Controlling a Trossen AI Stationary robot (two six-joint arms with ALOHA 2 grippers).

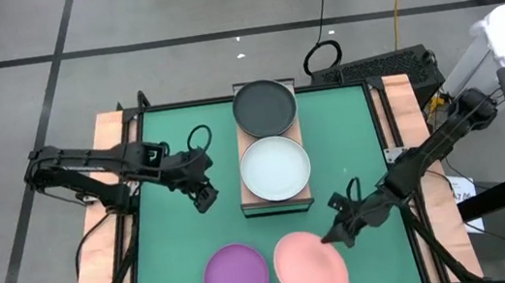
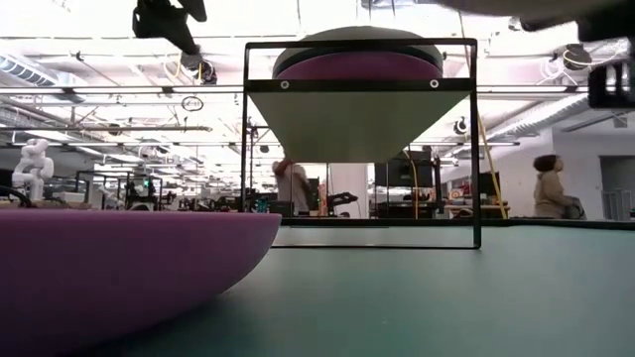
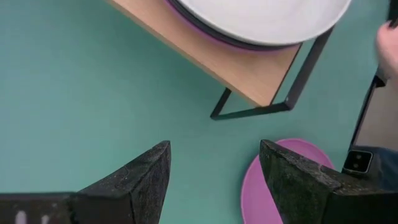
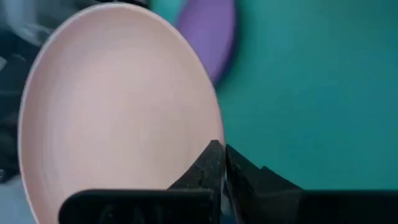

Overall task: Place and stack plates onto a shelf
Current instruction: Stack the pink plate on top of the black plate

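From above, a light wooden rectangular shelf [image 1: 269, 139] stands on the green mat [image 1: 177, 239], carrying a round dark grey plate [image 1: 264, 106] at its far end and a whitish-blue plate [image 1: 276, 169] at its near end. A purple plate [image 1: 236, 277] lies on the mat and a pink plate [image 1: 310, 268] is held up above the mat near the front edge. The left gripper [image 1: 204, 197] hovers over the mat just left of the shelf, fingers spread wide and empty. The right gripper [image 1: 333, 235] pinches the pink plate's rim.

At table height, the purple plate [image 2: 119, 268] fills the foreground; the shelf [image 2: 357, 89] on its black frame carries stacked plates.

The left wrist view shows both fingers [image 3: 137, 180] apart above the mat.

The right wrist view shows the fingers [image 4: 208, 165] closed on the pink plate's [image 4: 118, 106] edge.
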